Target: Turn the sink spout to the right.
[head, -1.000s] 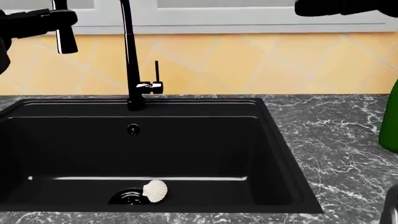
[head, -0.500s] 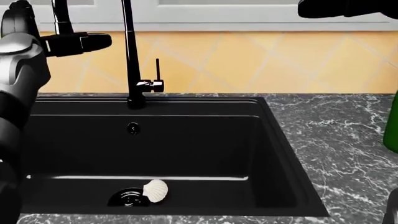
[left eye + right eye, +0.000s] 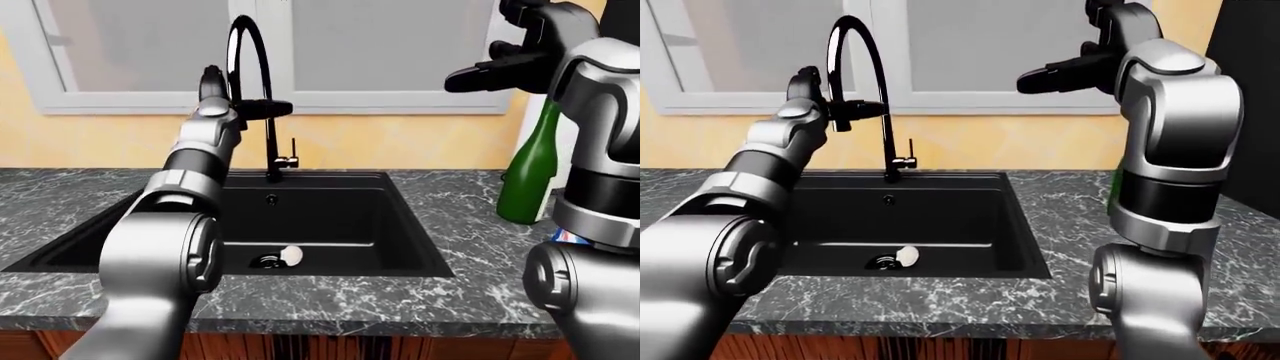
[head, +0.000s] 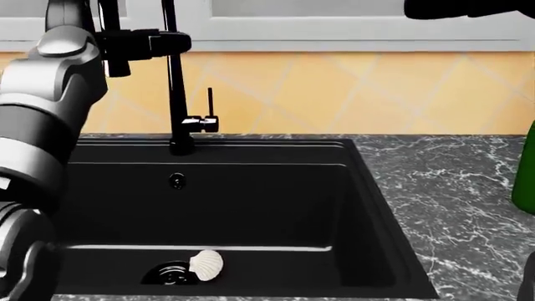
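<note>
Pushing stage barely begun: my left hand (image 3: 855, 111), fingers loosely open and gripping nothing, meets the gooseneck spout (image 3: 852, 45), which isn't swung right yet.

A dark marbled counter (image 3: 420, 300) holds a black sink (image 3: 330, 225) and, at right, a green bottle (image 3: 530, 169)

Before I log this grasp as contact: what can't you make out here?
- Left robot hand against the spout: black on black, touching or apart unclear.
- Spout's arch: cut off by the head view's top edge.
- Green bottle: partly behind the right arm.
- Right robot hand: grip unreadable.
</note>
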{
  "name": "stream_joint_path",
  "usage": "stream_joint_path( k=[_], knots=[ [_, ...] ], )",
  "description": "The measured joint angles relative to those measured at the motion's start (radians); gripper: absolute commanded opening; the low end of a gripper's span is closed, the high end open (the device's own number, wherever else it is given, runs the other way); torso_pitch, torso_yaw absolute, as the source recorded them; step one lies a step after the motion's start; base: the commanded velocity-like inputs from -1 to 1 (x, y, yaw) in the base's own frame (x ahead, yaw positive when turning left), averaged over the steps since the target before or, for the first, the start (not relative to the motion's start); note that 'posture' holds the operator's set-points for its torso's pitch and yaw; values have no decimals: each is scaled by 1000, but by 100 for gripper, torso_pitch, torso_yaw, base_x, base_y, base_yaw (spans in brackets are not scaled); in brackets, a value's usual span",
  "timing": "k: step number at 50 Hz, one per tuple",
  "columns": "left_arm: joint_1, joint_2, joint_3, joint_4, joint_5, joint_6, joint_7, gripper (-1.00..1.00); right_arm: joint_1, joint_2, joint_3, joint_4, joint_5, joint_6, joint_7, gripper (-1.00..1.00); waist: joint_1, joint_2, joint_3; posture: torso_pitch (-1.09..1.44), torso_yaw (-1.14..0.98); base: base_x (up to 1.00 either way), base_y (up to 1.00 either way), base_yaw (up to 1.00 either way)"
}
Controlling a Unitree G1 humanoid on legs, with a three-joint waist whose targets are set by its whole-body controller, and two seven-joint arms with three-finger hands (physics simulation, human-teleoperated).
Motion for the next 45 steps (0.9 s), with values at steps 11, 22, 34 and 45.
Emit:
stream_joint_path(
  k=[11,22,34,45],
  knots=[
    [8,-31,-11,-2,-2,-1,2,100,6,-6,-5,-8,-1,8,2,100,-3,0,0,-65,0,0,0,0],
    [5,-55,-23,-16,-2,-2,3,100,11,-7,-7,-20,2,13,4,100,-4,-2,0,-65,0,0,0,0],
    [-4,-88,-34,-20,0,6,9,100,4,-10,-2,-16,1,19,6,100,-4,-5,1,-65,0,0,0,0],
    [-13,-109,-39,-32,-2,18,13,100,-2,-9,-1,-14,-5,21,8,100,-3,-8,1,-65,0,0,0,0]
  ],
)
